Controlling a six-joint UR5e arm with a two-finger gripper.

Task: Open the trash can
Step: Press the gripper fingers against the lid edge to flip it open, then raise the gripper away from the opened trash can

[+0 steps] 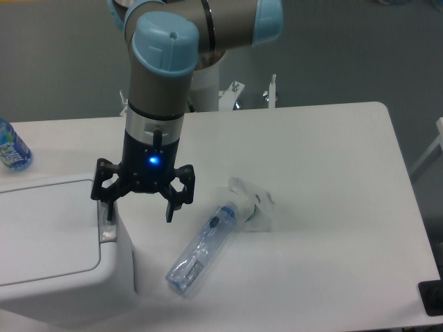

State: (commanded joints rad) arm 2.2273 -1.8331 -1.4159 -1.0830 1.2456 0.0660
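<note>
The white trash can [62,277] stands at the table's front left with its flat lid panel [45,232] down. Its small grey latch button [106,227] sits at the lid's right edge. My gripper [137,213] hangs open just above that right edge, its left finger [105,202] over the latch and its right finger [172,206] out past the can's side. Nothing is held between the fingers. A blue light glows on the wrist.
A clear plastic bottle [203,247] lies on the table right of the can, beside a crumpled clear wrapper [252,205]. Another bottle with a blue label [12,149] stands at the left edge. The table's right edge is near x 600.
</note>
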